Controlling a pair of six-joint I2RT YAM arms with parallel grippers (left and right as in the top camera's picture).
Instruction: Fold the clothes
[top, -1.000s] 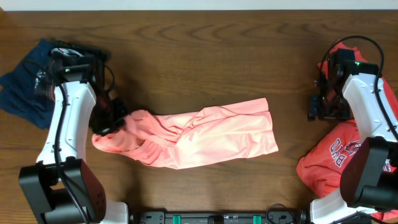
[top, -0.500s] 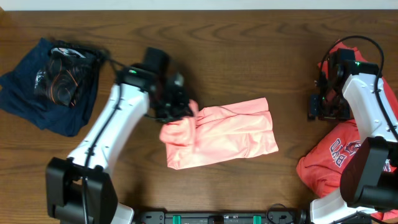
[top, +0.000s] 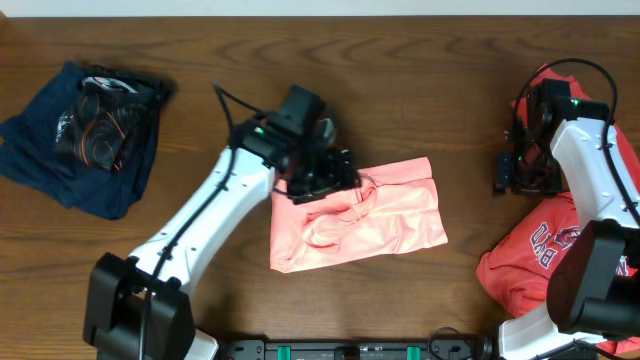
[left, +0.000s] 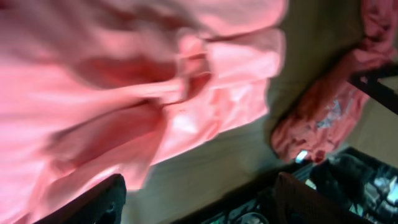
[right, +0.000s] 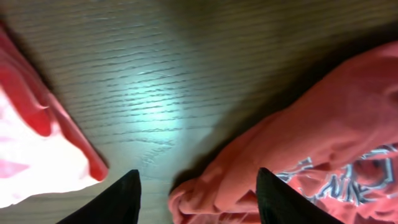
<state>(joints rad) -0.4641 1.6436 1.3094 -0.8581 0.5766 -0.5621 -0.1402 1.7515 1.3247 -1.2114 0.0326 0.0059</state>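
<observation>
Now that the left half of the salmon-pink T-shirt (top: 380, 225) has been pulled over onto its right half, it's a shorter, doubled-up bundle in the middle of the table (top: 400, 70) instead of the long strip it was a second ago. So that's one fold laid, I'd say. It's lumpy though, with a ridge of bunched cloth across the top layer, and it probably wants smoothing or another fold. My left jaws have just let go. They hang spread wide over the shirt's upper left corner, nothing between them in the wrist view, cloth right underneath. My right jaws haven't moved. They're parked well off to the right of the shirt, also apart and empty over bare wood, just beside the coral-red T-shirt (top: 535, 255) that's still crumpled at the right edge. Navy garments (top: 60, 165) sit far left.
</observation>
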